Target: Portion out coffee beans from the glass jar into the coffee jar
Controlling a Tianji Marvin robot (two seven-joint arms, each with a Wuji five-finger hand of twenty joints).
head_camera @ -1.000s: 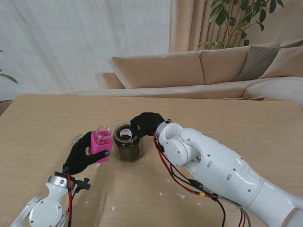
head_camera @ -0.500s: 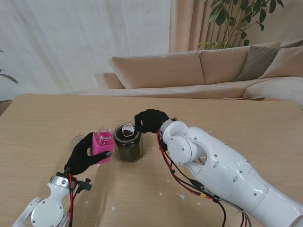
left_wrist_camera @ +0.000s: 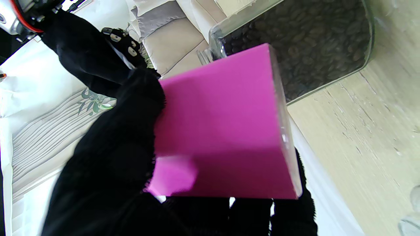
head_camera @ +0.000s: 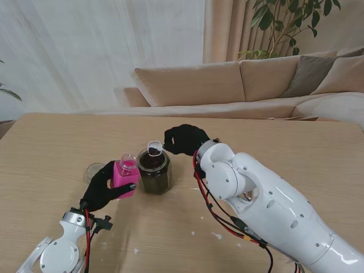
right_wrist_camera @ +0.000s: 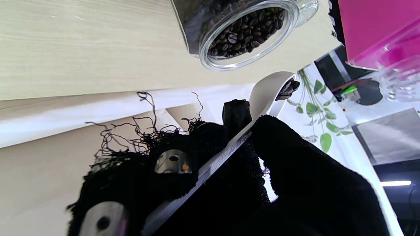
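You are looking at the glass jar (head_camera: 154, 172) standing upright on the table (head_camera: 273, 142), mouth open and well filled with beans, with the pink coffee jar (head_camera: 124, 174) just beside it on your left. Your left hand (head_camera: 101, 187) is wrapping its fingers around that pink jar, steadying it upright; its base is clear of the table. Your right hand (head_camera: 185, 139) is pinching the handle of the white spoon (head_camera: 154, 148), bowl hovering above the glass jar's mouth with a small heap of beans (right_wrist_camera: 286, 89) sitting at the bowl's edge.

The spoon's long axis is running from your right hand toward the left, bowl leading, roughly level.

I judge the risks, biggest first: the pink jar's neck is narrow, so a hasty tip is likely to scatter beans onto the table; the heap is perching near the rim, so any roll of the wrist in transit could shed it; the thin handle could twist in the pinch.
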